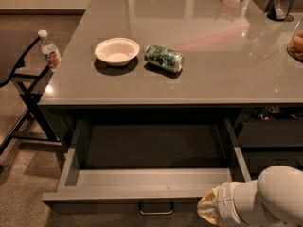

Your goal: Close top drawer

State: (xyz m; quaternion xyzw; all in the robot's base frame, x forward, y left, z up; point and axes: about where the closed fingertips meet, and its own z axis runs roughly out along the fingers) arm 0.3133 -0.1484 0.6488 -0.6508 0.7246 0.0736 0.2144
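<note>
Saw the top drawer (142, 178) pulled well out past the countertop (213, 65) edge, dark cavity open behind it, lighter grey walls, bar handle (156, 208) mid-front, gripper (209, 210) at its front's right end, grip impossible to tell.

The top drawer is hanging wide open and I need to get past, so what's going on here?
A robot is set to shut the top drawer, which is pulled far out and looks empty. Its gripper is low at the right, by the right end of the drawer's front, to the right of the handle; contact cannot be told. The drawer is not yet pushed in. On the countertop above sit a white bowl and a green can lying on its side.
</note>
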